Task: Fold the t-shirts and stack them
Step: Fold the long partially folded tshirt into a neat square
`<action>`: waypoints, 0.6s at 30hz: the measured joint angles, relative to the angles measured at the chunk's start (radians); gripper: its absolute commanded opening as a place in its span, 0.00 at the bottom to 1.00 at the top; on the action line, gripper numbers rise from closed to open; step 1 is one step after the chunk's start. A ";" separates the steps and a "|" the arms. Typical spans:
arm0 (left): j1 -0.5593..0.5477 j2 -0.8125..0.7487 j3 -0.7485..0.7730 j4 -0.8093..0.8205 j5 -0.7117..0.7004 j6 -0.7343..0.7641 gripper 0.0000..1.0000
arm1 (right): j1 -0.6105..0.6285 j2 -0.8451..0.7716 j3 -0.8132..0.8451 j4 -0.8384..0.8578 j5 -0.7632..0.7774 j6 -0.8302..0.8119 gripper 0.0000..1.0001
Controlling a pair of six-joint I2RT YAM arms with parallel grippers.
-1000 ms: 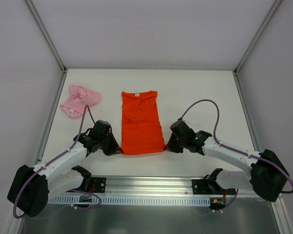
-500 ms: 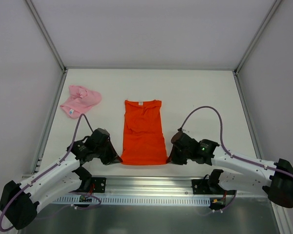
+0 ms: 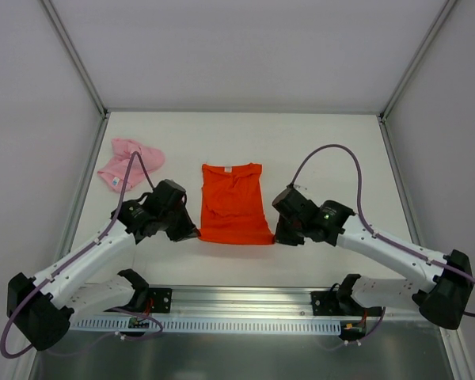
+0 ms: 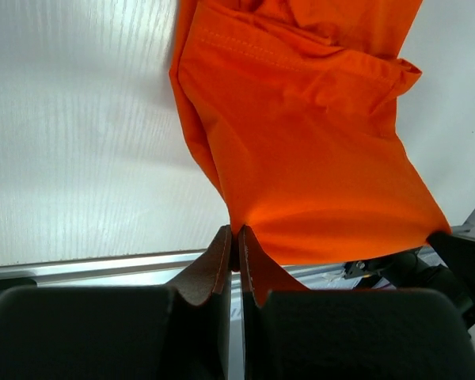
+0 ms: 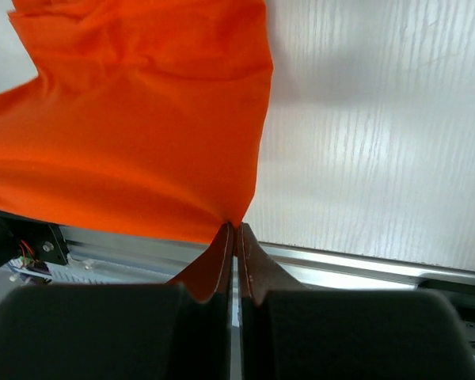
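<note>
Orange t-shirt at middle of bench, long axis near-to-far, collar at far end, hem at near end. Left gripper clamped on near-left hem corner, right gripper clamped on near-right corner. Pink t-shirt crumpled far left, well apart.

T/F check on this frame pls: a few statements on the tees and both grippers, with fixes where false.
1. The left gripper is shut on a near corner of the orange tee. True.
2. The right gripper hangs open, holding nothing. False: it is shut on the orange tee's other near corner.
3. The pink tee lies to the left of the orange tee, apart from it. True.
4. The pink tee is folded flat. False: it lies crumpled.
5. The orange tee's collar is at its near end. False: the collar is at the far end, away from the grippers.
</note>
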 measured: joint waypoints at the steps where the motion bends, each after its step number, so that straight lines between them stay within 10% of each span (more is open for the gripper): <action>1: 0.003 0.013 0.013 -0.001 -0.003 0.008 0.00 | -0.017 0.008 0.019 -0.007 0.000 -0.017 0.01; 18: 0.188 0.288 0.290 0.048 0.031 0.176 0.00 | -0.216 0.245 0.339 -0.058 -0.012 -0.278 0.01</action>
